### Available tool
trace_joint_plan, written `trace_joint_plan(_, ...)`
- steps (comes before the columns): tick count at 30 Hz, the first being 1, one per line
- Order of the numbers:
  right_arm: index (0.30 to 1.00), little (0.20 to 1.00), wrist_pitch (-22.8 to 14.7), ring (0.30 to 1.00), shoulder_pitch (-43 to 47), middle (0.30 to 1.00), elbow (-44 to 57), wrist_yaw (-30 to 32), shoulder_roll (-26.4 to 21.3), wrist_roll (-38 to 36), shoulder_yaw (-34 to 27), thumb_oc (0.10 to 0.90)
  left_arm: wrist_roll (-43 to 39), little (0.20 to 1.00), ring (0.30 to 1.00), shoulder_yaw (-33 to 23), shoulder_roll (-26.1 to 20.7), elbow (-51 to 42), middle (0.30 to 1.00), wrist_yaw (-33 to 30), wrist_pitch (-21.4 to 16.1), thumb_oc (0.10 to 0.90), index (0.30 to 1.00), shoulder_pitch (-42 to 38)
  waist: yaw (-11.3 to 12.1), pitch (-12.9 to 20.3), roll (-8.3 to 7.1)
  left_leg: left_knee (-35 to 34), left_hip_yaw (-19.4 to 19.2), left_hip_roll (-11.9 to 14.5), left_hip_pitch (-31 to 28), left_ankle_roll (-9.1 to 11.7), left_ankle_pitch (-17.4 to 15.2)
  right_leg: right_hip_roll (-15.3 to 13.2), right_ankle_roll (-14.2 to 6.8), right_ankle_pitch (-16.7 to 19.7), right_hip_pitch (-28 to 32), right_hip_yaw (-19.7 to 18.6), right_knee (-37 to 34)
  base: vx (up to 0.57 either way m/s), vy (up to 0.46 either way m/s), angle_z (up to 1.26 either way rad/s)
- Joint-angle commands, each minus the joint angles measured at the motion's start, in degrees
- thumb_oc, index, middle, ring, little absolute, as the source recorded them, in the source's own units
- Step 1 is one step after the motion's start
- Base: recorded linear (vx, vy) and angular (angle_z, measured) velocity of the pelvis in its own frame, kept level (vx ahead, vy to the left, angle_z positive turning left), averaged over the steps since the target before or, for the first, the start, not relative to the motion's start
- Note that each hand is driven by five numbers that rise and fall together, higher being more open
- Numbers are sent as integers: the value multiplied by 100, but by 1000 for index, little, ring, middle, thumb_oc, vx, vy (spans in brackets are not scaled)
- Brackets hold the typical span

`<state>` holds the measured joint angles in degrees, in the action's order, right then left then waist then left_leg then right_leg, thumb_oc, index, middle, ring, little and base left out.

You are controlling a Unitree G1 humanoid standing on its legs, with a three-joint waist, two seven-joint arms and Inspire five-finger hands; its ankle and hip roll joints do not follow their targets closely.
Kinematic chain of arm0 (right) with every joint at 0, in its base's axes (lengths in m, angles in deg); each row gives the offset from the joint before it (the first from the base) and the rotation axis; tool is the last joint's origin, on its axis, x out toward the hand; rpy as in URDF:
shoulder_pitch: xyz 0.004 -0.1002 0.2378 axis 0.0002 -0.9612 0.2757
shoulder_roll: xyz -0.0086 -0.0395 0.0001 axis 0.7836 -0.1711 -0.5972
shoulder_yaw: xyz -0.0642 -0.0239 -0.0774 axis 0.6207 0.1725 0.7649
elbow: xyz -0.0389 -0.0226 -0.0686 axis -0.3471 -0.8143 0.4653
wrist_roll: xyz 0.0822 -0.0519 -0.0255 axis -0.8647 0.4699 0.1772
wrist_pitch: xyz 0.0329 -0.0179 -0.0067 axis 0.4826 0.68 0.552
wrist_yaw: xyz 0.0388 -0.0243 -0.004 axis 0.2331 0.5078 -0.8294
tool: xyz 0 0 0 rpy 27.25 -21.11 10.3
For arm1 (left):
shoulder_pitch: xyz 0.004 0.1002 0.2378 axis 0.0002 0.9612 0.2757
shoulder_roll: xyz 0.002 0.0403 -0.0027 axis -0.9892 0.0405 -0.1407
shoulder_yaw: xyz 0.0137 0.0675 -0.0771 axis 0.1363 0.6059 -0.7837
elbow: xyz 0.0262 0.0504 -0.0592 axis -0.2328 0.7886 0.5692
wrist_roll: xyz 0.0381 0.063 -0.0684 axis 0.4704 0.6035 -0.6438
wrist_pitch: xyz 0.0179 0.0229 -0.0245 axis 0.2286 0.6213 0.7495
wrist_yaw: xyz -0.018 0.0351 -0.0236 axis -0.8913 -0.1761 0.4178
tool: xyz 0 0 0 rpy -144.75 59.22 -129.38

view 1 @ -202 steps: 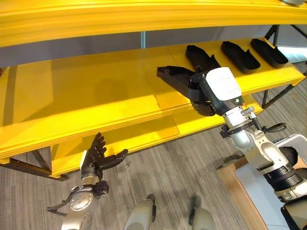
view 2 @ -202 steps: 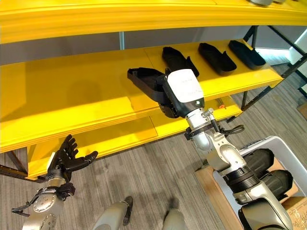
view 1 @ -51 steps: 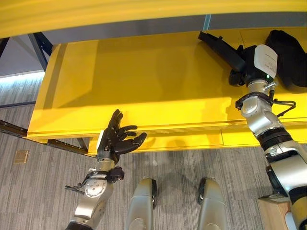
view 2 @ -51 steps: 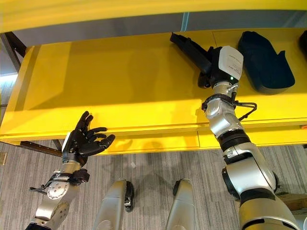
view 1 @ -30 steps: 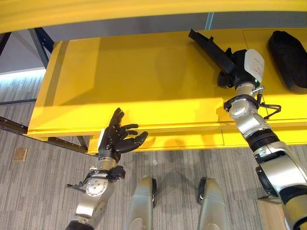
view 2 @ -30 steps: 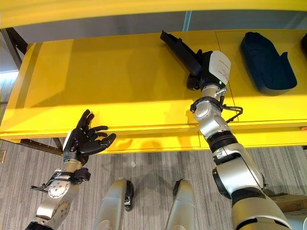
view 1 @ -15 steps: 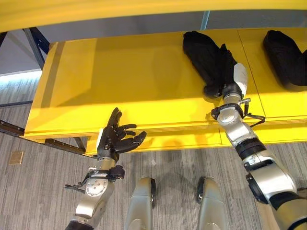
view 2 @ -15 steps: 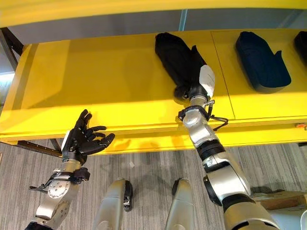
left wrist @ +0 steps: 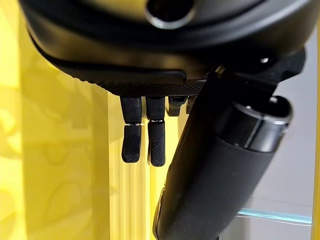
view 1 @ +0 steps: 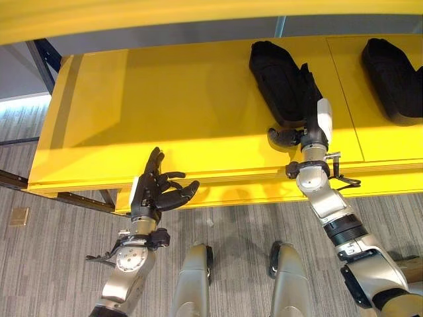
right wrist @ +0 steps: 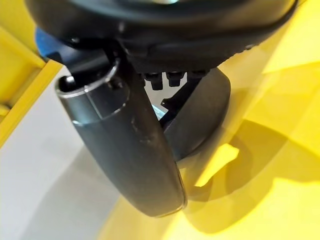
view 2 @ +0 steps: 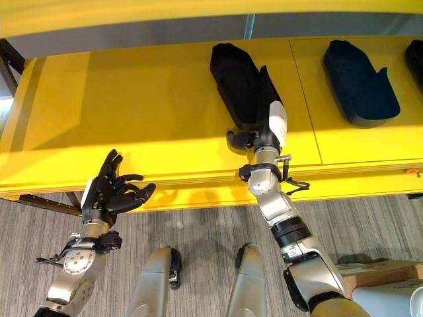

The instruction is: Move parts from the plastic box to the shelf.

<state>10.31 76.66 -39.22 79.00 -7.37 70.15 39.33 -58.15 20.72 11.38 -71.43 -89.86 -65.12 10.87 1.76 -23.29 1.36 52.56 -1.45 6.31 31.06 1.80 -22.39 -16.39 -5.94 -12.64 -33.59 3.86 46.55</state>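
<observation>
Nearest to us: the left hand [view 1: 153, 193], raised palm-inward before the front edge of the yellow shelf [view 1: 165, 105], fingers spread and relaxed, holding nothing. We see the same slack fingers [left wrist: 132, 142] in its wrist view, with yellow board behind them.

Next: the right hand [view 2: 259, 135], reaching up over the shelf's front edge. We note its thumb sticking out to the side above the yellow board and its fingers running along the near right flank of a black part [view 2: 239, 82]. The hand is open: those fingers do not grip the part but merely rest against it.

On the shelf: that black part, a long moulded tray-like piece, lying flat on the board with its far end pointing toward the back.

Further right on the same shelf: a second black part [view 2: 360, 71] of like shape, lying flat, well apart from the first.
</observation>
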Motion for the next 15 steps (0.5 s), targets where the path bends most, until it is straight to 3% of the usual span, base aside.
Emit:
trace_joint_plan(1,1000,1000,-442,1000,430,1000,556,57,5,227,-255,900,128,1000,1000,-94,-52,-149,1000,-113,62,900,1000,-85,-67,0,-97,-474,282,79,-242,-145,93,-65,173,-349,621,-33,-246,0,0,0)
trace_joint_plan(15,1000,1000,-576,1000,498,1000,1214,178,151,97,-360,900,168,1000,1000,-82,-68,-235,1000,-142,126,900,1000,-35,-44,38,-149,-543,307,71,-263,-142,115,-72,140,-318,710,6,-325,9,2,0)
